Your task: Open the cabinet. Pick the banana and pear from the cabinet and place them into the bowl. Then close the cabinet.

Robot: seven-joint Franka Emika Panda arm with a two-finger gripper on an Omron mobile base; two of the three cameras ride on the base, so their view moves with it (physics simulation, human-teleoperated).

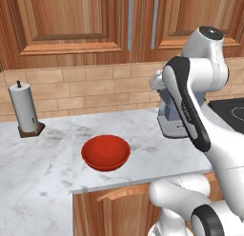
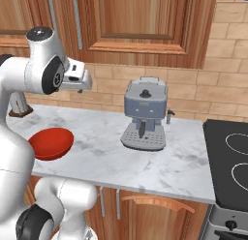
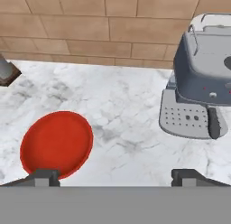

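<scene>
The bowl (image 1: 106,152) was a shallow, round, glossy red dish, plain inside and out, and nothing lay in it. It sat on the white marble tabletop (image 1: 43,178) near the front edge, well apart from the paper-towel roll (image 1: 25,108) standing by the brick wall to its left and from the grey coffee machine (image 2: 144,119) to its right. In the hand view the bowl (image 3: 57,143) lay low and to the left, with the coffee machine (image 3: 200,85) at the upper right.

The cabinet (image 1: 76,25) hung above the brick wall, reddish-brown wood with raised panels, both doors shut, its slim grey handles (image 1: 130,18) running vertically where the doors met.

The gripper (image 3: 116,177) hung above the tabletop, its jaws spread wide with nothing between them; the left fingertip stood over the bowl's near rim.
</scene>
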